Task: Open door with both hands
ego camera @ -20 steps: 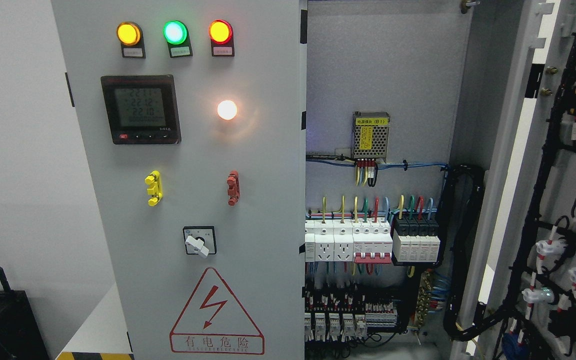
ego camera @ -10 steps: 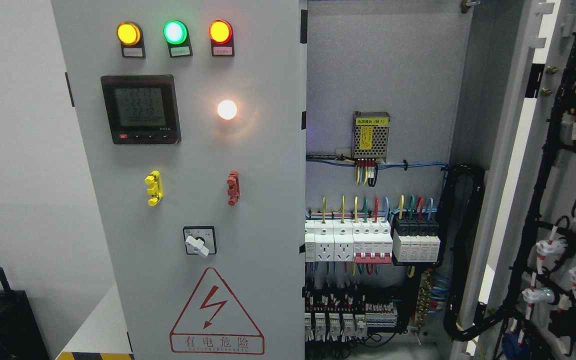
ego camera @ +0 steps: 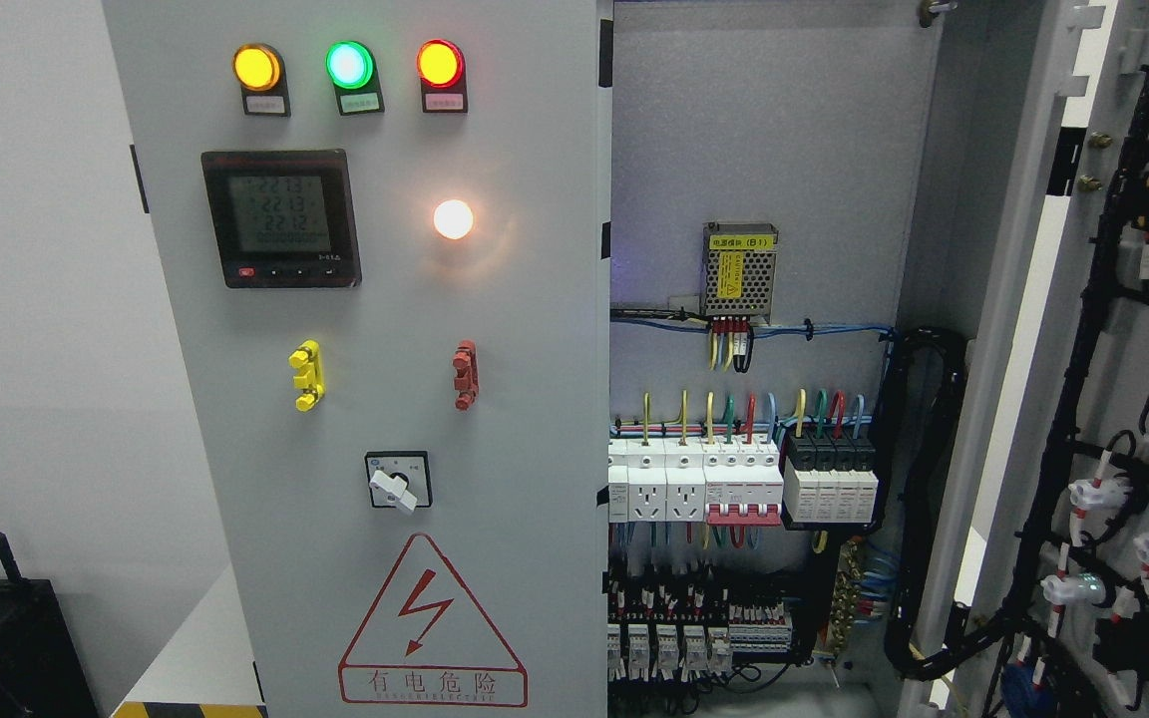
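You face a grey electrical cabinet against a pale wall (ego camera: 26,299). Its left door (ego camera: 375,399) stands closed, carrying three lamps (ego camera: 347,65) in yellow, green and red, a meter (ego camera: 280,219), a glowing white lamp (ego camera: 453,219), a rotary switch (ego camera: 397,481) and a red warning triangle (ego camera: 432,623). The right door (ego camera: 1113,399) is swung wide open at the far right, its inner face lined with black cables. Between them you see the breakers (ego camera: 744,484) and a power supply (ego camera: 740,267). Neither hand is in your view, so their state cannot be told.
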